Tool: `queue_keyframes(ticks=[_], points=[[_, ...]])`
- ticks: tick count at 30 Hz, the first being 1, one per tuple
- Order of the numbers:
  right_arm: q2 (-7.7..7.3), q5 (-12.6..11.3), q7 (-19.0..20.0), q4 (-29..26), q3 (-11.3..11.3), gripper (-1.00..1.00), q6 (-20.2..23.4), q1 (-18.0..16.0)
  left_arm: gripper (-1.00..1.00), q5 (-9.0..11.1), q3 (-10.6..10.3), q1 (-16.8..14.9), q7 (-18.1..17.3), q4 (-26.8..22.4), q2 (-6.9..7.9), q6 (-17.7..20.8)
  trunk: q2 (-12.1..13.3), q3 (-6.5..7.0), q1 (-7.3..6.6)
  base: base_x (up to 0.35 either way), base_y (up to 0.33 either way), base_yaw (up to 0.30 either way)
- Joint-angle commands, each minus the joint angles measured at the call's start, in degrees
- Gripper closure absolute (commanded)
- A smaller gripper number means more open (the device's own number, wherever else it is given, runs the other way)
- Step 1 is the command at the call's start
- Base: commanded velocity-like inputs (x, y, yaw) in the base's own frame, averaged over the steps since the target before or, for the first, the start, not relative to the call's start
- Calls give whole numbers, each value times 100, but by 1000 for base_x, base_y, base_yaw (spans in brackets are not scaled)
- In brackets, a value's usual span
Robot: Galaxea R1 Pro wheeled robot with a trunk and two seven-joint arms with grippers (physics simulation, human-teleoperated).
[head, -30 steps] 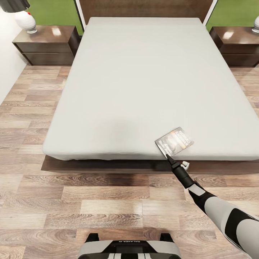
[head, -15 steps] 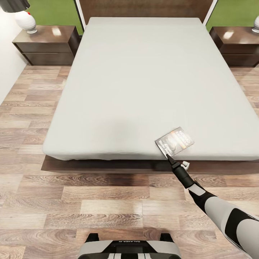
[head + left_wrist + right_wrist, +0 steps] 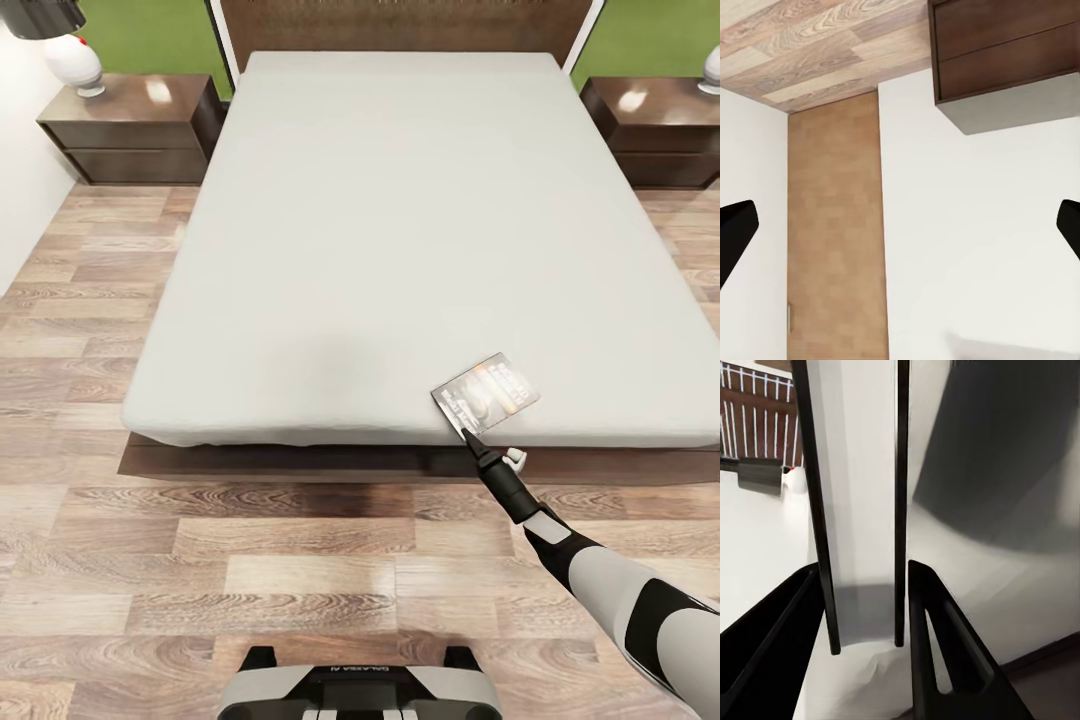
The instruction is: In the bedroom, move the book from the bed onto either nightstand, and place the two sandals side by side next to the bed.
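Head view: the bed [image 3: 400, 230] fills the middle, a pale grey mattress on a dark brown frame whose foot rail runs across just under the mattress edge. The book [image 3: 486, 392] is held by the right gripper above the mattress at its near edge, right of centre, turned at an angle so that one corner points toward the foot rail. The right gripper [image 3: 471, 437] reaches up from the lower right on a thin black wrist and meets that near corner of the book; its fingers look drawn in tight on the corner. A dark brown nightstand [image 3: 130, 125] stands to the left of the headboard with a white lamp [image 3: 75, 62] on it, and a second nightstand [image 3: 655, 125] stands to the right; both tops have bare room toward the front. Wood-plank floor [image 3: 250, 560] lies open between the robot's base and the bed, and down both sides of the bed.

Left wrist view: the left gripper [image 3: 900, 229] stands wide open, its two black fingertips [image 3: 735, 232] at opposite edges with nothing between them. Beyond are a white wall, a brown door panel [image 3: 832, 240], plank floor and a dark cabinet [image 3: 1005, 52].

Right wrist view: the two black fingers [image 3: 937, 652] flank the book's [image 3: 859, 510] near edge, seen close as a pale slab between dark edges, with the mattress beneath.
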Motion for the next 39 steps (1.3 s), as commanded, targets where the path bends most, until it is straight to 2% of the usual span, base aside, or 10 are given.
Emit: queue_keyframes(ticks=[1,18,27,39], points=[[-2,53,1,5,-47,100,-4,0,-100,50,-49,3,14,-10,0,23,40,17,-22,0,0,0],[-1,118,51,14,-1,100,-5,-1,-100,45,-54,4,12,-10,1,16,722,322,-395,0,0,0],[25,123,76,16,195,100,3,-5,-100,42,-60,6,12,-10,1,19,1083,484,-593,0,0,0],[45,127,86,15,314,100,-2,-2,-100,41,-67,6,12,-10,1,23,1564,699,-857,0,0,0]])
